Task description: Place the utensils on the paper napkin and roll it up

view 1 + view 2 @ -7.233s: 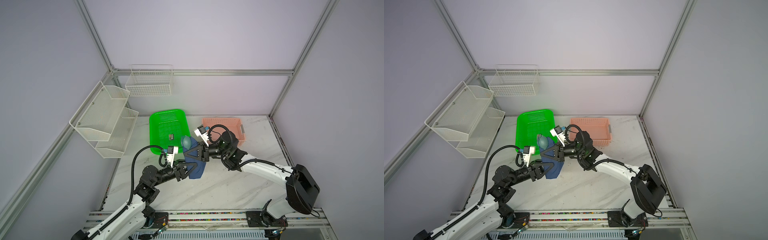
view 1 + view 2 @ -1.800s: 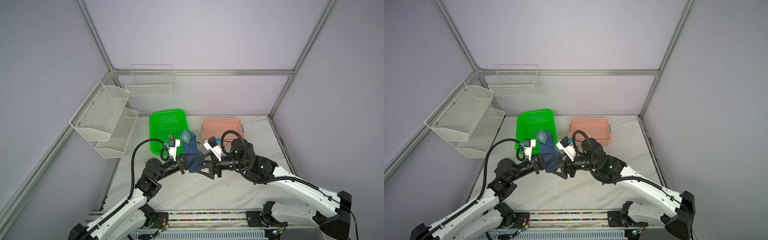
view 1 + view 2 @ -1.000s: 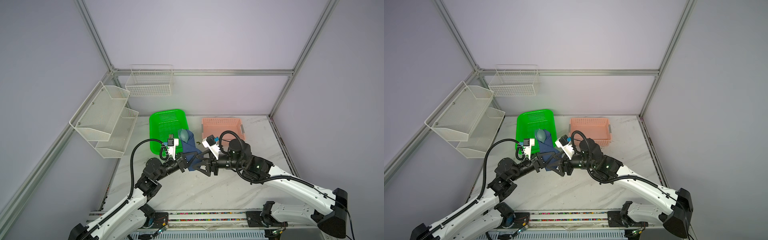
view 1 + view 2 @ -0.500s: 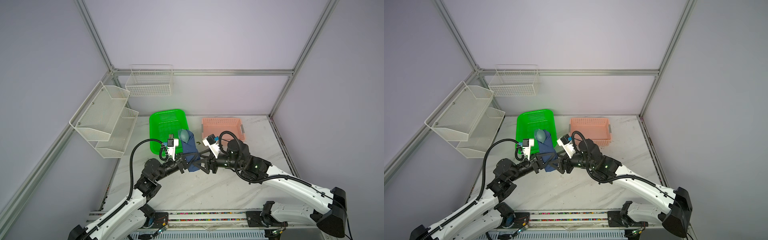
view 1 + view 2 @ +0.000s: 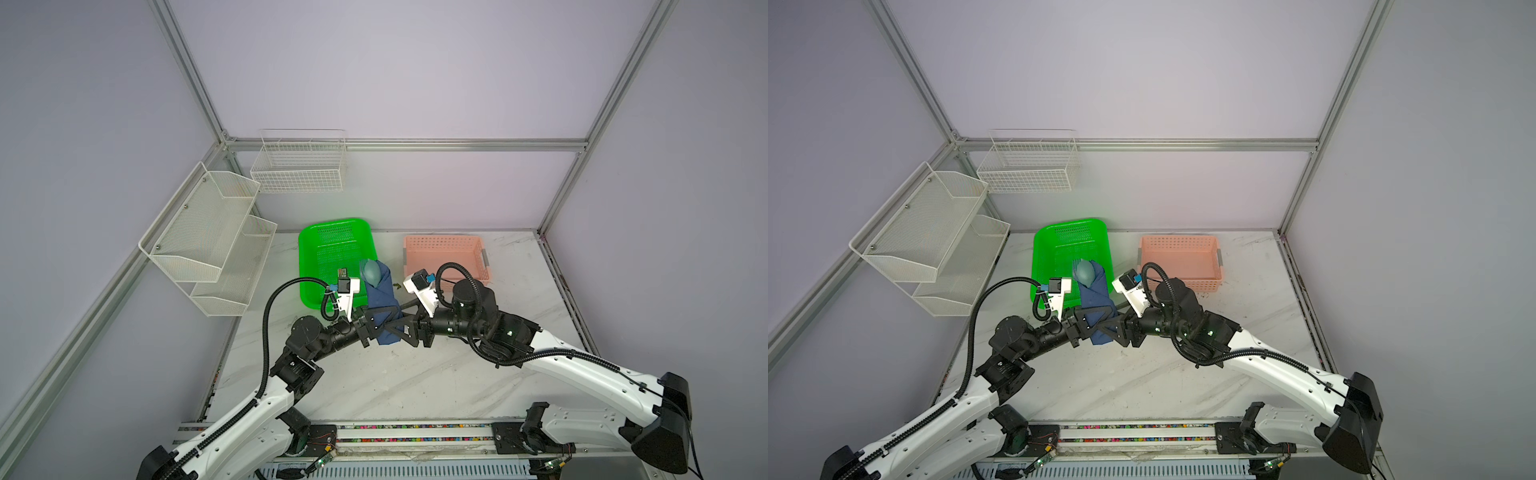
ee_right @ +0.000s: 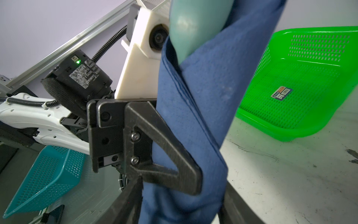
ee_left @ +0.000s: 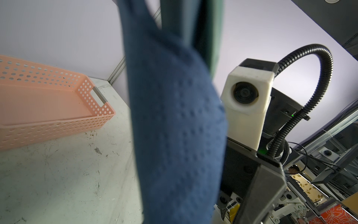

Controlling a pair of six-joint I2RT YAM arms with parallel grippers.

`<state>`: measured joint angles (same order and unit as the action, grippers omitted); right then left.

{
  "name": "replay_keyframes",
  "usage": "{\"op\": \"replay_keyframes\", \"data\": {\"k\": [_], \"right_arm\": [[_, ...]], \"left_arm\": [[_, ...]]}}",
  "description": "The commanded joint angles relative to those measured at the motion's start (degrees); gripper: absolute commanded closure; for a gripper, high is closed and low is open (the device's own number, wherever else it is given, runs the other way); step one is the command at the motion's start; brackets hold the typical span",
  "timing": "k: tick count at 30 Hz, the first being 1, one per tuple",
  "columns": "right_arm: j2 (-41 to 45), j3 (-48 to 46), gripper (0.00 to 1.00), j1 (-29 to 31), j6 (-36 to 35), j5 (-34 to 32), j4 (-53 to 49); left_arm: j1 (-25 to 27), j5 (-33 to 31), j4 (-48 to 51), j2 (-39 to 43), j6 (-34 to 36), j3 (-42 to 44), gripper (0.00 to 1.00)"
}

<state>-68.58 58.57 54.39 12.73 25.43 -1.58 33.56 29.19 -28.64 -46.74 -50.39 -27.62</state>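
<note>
Currently the paper napkin (image 5: 381, 299), wrapped round the utensils (image 5: 370, 271), is held above the tabletop (image 5: 374, 386), long axis steep, spoon bowl (image 6: 193, 23) uppermost. Your left end effector (image 5: 384, 318) is clamped on its lower half from the left. Your right end effector (image 5: 401, 330) faces it from the opposite side, jaws straddling the napkin just below; whether they grip, you cannot tell.

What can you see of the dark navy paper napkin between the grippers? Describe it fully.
The dark navy paper napkin, thin and dot-embossed, is rolled into a layered bundle held roughly upright. The bowl of a teal plastic spoon pokes from its top. The left gripper is shut on its middle; the right gripper has a jaw on either side, contact unclear.
</note>
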Motion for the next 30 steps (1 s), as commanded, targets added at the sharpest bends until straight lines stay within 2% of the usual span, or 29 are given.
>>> {"op": "replay_keyframes", "data": {"k": [1, 5, 15, 18, 20, 22, 25, 30], "right_arm": [[0.1, 0.1, 0.45, 0.0, -0.2, 0.6, 1.4], [-1.9, 0.1, 0.51, 0.0, -0.3, 1.8, 2.0], [-3.0, -0.7, 0.55, -0.1, 0.3, 3.2, 4.3], [-3.0, -0.6, 0.5, 0.0, -0.8, 1.7, 2.8], [-1.6, -1.0, 0.42, 0.0, -0.3, -1.5, 2.1], [0.3, -1.6, 0.39, -0.3, 0.2, -4.1, 1.2], [1.7, -2.5, 0.38, -0.7, -0.2, -0.7, 1.7], [-1.0, -3.2, 0.38, -0.6, -0.8, 6.1, 3.7]], "left_arm": [[0.4, 0.8, -4.4, -0.2, -0.4, -4.7, 1.0], [0.4, 1.2, -5.1, -0.7, -0.6, -4.8, 1.0], [0.4, 1.2, -5.5, 0.2, -1.3, -4.0, 1.0], [0.4, 1.3, -5.6, 0.4, -1.2, -3.9, 1.0], [0.4, 1.0, -5.6, 1.1, -0.8, -3.6, 1.0], [0.4, 0.2, -5.6, 1.9, -0.3, -3.2, 1.0], [0.4, -0.5, -5.6, 2.8, -0.2, -2.9, 1.0], [0.4, 0.6, -6.0, 1.8, -1.3, -4.1, 1.0]]}}
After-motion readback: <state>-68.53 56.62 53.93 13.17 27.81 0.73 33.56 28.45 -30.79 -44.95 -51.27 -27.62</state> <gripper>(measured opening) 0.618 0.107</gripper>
